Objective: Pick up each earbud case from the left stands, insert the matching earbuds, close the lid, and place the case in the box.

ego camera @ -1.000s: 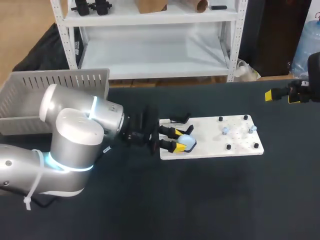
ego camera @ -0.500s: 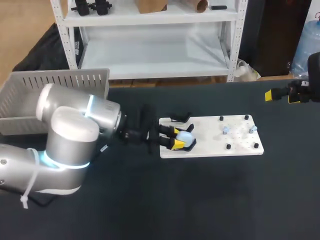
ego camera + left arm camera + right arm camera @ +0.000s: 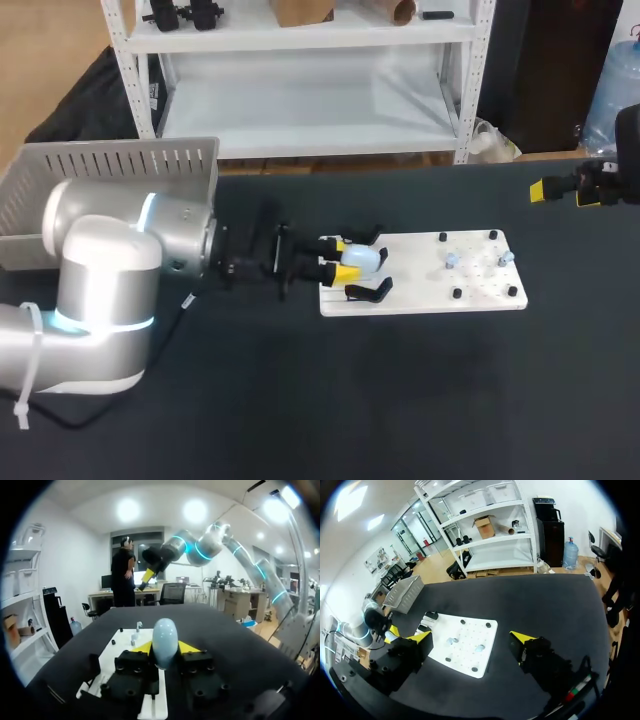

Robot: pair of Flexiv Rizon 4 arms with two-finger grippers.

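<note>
One pale earbud case (image 3: 360,257) tight between left jaws, over white board (image 3: 430,298).

**Setting: a robotics laboratory.** Two grey jointed arms with glowing rings, the left arm (image 3: 110,270) and the right arm (image 3: 200,547), stand at a black-topped table (image 3: 400,400). On the table lies a white drilled board (image 3: 430,270) fitted with black stands (image 3: 368,290) and small pegs (image 3: 457,294). A slotted grey box (image 3: 110,160) sits at the far left corner. The left gripper (image 3: 342,259) clamps a pale blue earbud case (image 3: 364,257) at the board's left end.
</note>
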